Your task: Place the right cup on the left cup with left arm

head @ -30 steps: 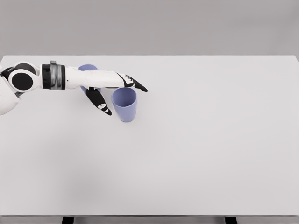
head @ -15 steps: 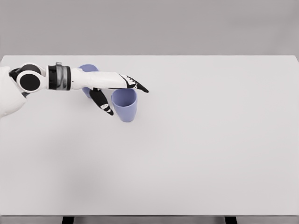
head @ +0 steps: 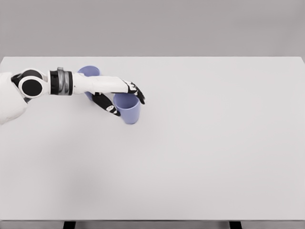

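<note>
Two lavender cups stand on the white table [head: 200, 152]. The right cup [head: 128, 113] is upright at the left-centre. The left cup [head: 87, 71] stands behind and to its left, mostly hidden by my forearm. My left hand [head: 128, 106] reaches in from the left and wraps the right cup near its rim. The fingers [head: 137, 94] curl over the far side and the thumb [head: 110, 109] presses the near left side. The cup still rests on the table. My right arm does not show.
The table's far edge runs just behind the left cup. Its front edge lies near the bottom of the picture. Nothing else stands on the table.
The fingers, stretched out straight past the right cup's rim before, have curled down around it. The thumb has swung in against the cup's side. Neither cup has moved.
</note>
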Motion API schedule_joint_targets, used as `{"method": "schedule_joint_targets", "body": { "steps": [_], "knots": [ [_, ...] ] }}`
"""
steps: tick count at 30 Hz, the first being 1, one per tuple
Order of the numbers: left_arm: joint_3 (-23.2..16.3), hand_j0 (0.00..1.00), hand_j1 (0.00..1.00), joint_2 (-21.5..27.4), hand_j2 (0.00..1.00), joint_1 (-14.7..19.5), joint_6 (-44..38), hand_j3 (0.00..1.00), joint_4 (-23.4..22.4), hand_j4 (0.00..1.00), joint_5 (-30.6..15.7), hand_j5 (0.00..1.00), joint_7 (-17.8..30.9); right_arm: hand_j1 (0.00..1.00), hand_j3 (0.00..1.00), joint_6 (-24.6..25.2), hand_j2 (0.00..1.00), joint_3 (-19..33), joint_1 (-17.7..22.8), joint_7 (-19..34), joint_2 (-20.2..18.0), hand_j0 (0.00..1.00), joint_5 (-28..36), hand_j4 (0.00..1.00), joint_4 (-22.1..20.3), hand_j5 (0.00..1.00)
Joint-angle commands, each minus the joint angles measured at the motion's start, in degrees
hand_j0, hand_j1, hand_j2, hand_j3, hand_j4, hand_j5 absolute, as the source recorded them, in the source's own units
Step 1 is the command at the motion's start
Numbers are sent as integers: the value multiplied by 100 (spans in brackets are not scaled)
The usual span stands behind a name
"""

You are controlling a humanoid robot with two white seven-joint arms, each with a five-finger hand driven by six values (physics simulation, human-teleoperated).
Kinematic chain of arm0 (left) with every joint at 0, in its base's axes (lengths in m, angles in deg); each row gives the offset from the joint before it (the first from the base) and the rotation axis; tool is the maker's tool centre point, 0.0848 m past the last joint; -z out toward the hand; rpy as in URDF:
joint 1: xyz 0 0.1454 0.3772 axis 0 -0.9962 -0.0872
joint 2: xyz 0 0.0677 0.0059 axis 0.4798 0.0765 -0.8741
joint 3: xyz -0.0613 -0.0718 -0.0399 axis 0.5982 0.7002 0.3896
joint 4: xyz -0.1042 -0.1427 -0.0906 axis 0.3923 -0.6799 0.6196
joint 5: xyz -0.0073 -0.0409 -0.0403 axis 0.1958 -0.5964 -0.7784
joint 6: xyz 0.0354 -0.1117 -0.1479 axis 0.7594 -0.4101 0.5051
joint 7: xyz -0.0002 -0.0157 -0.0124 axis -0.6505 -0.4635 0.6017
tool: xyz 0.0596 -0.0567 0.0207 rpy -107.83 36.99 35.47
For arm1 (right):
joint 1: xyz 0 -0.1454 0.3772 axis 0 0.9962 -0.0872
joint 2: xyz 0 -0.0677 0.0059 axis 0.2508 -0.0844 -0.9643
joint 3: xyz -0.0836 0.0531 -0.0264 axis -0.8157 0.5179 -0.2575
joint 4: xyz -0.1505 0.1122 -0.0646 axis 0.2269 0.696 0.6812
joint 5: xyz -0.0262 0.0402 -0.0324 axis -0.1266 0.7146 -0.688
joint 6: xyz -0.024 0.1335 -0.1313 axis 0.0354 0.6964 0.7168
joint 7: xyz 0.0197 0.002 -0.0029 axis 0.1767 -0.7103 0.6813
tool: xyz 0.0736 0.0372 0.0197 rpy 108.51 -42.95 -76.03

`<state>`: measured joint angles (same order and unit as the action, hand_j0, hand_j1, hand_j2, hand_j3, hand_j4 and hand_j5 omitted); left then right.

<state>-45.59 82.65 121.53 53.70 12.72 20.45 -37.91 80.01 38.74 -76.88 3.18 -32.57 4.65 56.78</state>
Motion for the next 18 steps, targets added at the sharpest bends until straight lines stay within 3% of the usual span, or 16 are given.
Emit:
{"method": "schedule_joint_targets", "body": {
  "steps": [1,9,18],
  "knots": [
    [15,62,62,5,62,0,-8,62,-1,62,-13,62,-2,100,100,-3,100,0,0,2,0,100,-6,100,1,100],
    [209,62,62,93,62,0,-8,62,184,62,-110,62,6,100,100,-3,100,0,0,2,0,100,-6,100,1,100],
    [147,60,60,945,60,325,-8,60,869,60,-787,60,59,100,100,-3,100,0,0,2,0,100,-6,100,1,100]
  ]
}}
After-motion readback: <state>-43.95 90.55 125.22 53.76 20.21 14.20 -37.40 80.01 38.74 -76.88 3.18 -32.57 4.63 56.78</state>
